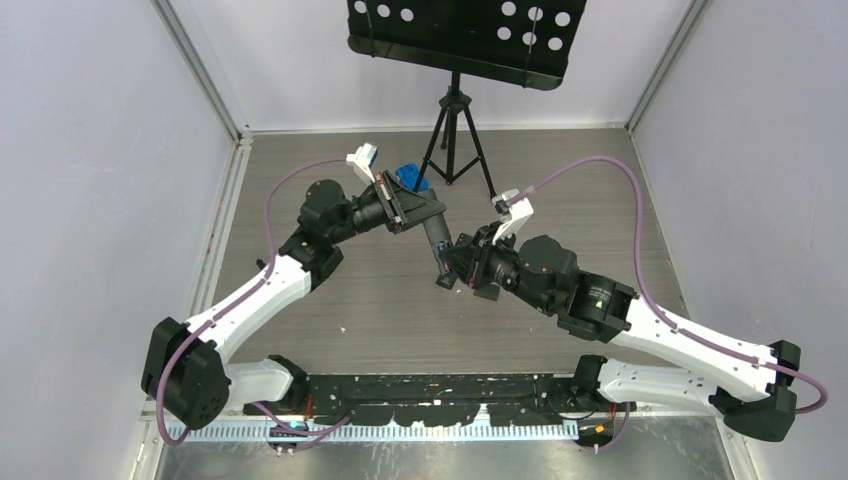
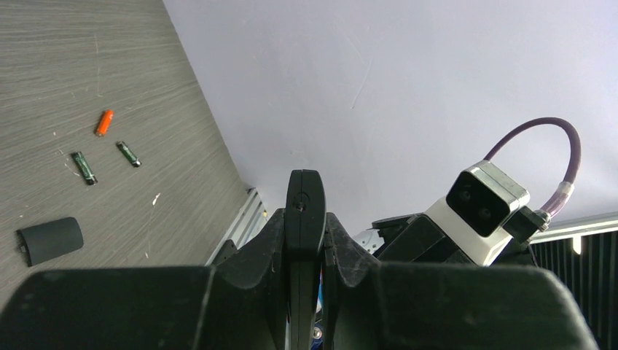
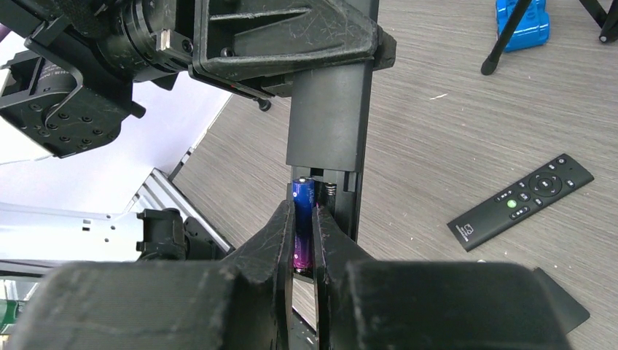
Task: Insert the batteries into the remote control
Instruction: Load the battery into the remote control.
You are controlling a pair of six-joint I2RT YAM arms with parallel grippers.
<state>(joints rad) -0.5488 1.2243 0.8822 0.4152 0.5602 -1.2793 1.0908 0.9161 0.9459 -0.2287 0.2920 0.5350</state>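
Fingers of your left gripper (image 2: 304, 237) are clamping the remote control (image 3: 329, 120) edge-on, holding it off the table (image 2: 73, 58) so that its open compartment (image 3: 337, 186) is facing the other arm. Your right gripper (image 3: 303, 233) is pinching the purple battery (image 3: 302, 195) and presenting it at that compartment. Only the left wrist view is showing the orange battery (image 2: 105, 122), two green batteries (image 2: 84, 168) and the cover (image 2: 49, 240) lying below.

Black remote control (image 3: 326, 117), purple-blue battery (image 3: 303, 219), orange battery (image 2: 104, 122), two seemingly dark-green batteries (image 2: 84, 167); grey wood-grain table (image 3: 437, 146).
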